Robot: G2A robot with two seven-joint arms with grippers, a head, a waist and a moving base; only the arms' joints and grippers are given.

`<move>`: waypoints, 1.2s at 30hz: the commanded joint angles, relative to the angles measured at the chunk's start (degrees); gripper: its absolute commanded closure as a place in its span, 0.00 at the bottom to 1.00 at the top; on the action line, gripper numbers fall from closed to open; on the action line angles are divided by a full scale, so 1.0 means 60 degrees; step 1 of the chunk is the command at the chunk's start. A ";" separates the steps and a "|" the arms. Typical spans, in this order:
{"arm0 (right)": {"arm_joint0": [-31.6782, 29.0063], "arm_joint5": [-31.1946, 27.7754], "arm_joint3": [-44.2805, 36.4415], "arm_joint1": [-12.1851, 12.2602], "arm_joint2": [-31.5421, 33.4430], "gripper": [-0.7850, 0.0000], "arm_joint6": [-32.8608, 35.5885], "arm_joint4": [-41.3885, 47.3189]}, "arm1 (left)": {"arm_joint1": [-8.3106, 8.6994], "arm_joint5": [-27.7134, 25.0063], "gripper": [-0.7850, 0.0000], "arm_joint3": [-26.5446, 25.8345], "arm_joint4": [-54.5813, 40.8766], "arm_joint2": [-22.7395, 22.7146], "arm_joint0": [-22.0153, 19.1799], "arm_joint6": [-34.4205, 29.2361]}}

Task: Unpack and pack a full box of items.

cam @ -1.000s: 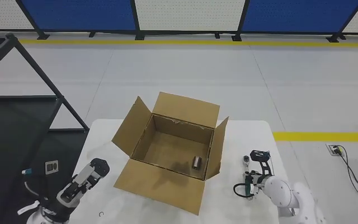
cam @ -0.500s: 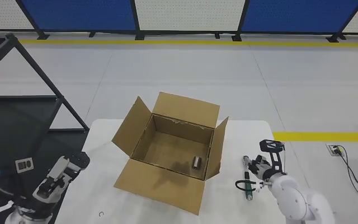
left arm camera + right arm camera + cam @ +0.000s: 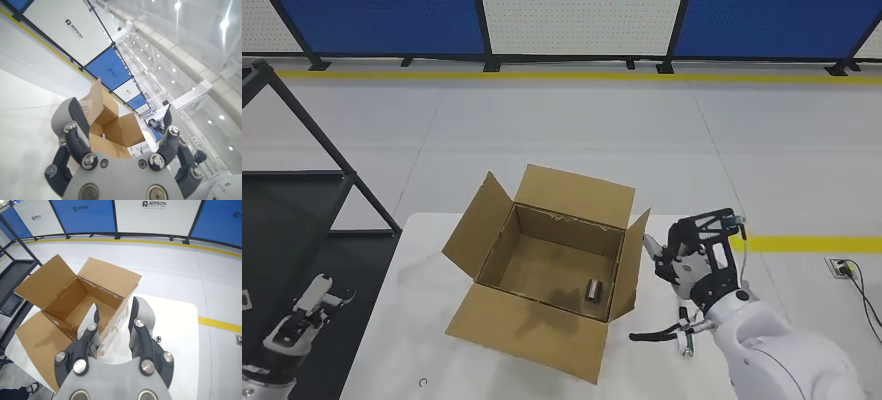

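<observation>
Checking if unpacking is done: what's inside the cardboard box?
One small dark cylinder lies on the box floor by a side wall. The near wall hides the floor behind it.

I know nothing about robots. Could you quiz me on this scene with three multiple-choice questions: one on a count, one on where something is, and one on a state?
1. How many flaps of the box are folded open?
A) one
B) two
C) four

2. Where is the small dark cylinder?
A) on the bottom of the box
B) on a flap
C) between the jaws

3. The right gripper has its jaws:
A) shut on the cylinder
B) apart, holding nothing
C) shut on a flap

Answers:
1 C: all four flaps splay outward.
2 A: the top view shows it lying inside, on the bottom.
3 B: its wrist view shows a clear gap between the jaws.
</observation>
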 commanded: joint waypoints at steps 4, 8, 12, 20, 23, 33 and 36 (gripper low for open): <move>0.1098 -0.0153 0.0690 -0.0108 -0.0826 0.56 0.0145 0.0532 | 0.0080 -0.0111 0.00 0.0204 0.1374 0.0704 -0.0384 -0.0501; 0.1916 -0.0333 0.1503 -0.0215 -0.1517 0.00 0.0235 0.0873 | 0.0121 0.0016 0.00 0.0151 0.1668 0.1406 -0.0785 -0.0883; 0.2004 -0.0421 0.1591 -0.0225 -0.1610 0.00 0.0243 0.0865 | 0.0123 0.0162 0.00 0.0103 0.1771 0.1643 -0.0973 -0.0776; 0.2004 -0.0421 0.1591 -0.0225 -0.1610 0.00 0.0243 0.0865 | 0.0123 0.0162 0.00 0.0103 0.1771 0.1643 -0.0973 -0.0776; 0.1844 -0.0496 0.1630 -0.0217 -0.1587 0.00 -0.0011 0.0859 | 0.0134 0.0165 0.00 0.0003 0.2208 0.1655 -0.0967 -0.0646; 0.2039 -0.0967 0.1965 -0.0263 -0.1788 0.00 -0.0525 0.1160 | 0.0237 0.0416 0.03 0.0264 0.5441 0.2670 -0.2214 -0.0043; 0.2147 -0.0990 0.2114 -0.0279 -0.1842 0.00 -0.0513 0.1204 | 0.0250 0.0390 0.16 0.0692 0.5936 0.3048 -0.2637 0.0103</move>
